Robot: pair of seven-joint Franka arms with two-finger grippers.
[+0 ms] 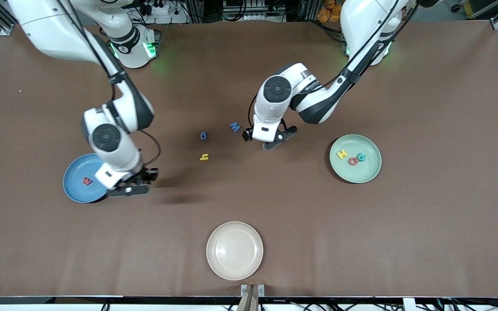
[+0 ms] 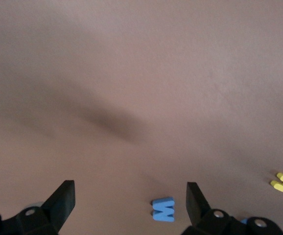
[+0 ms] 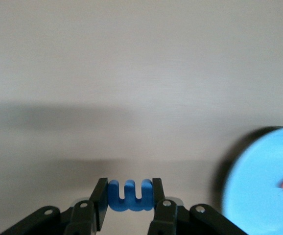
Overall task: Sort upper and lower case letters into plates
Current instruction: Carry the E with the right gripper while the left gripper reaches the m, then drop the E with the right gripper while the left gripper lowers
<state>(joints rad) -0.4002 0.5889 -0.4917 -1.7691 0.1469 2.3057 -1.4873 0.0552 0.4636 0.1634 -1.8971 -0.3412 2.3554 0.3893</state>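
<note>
The right tool point(image 3: 129, 198) squeezes a small blue letter point(image 3: 129, 195) between its two fingers point(image 3: 100, 201), and the letter fills the narrow gap. This tool hangs over the edge of the blue plate point(image 1: 76, 183), on the side toward the middle of the counter point(image 1: 426, 224). A red letter point(image 1: 87, 181) lies flat in that plate. The right arm comes down from its base and bends at the elbow, with its wrist pointing down at the plate's rim. The left tool point(image 2: 130, 208) is spread wide and holds nothing. It sits well above the counter, and a blue M point(image 2: 163, 209) lies on the counter between its fingers point(image 2: 63, 198), closer to one finger than the other. In the front view the blue M point(image 1: 234, 127) is just beside the left tool point(image 1: 270, 139). The left arm reaches in from its base and folds down toward the middle of the counter. A dark blue letter point(image 1: 203, 135) and a yellow letter point(image 1: 204, 157) lie near each other between the two tools. The mint green plate point(image 1: 361, 175) sits toward the left arm's end and holds a yellow H point(image 1: 342, 154), a red letter point(image 1: 352, 161) and a teal letter point(image 1: 362, 157). A cream-white plate point(image 1: 234, 250) sits nearest the front camera.
</note>
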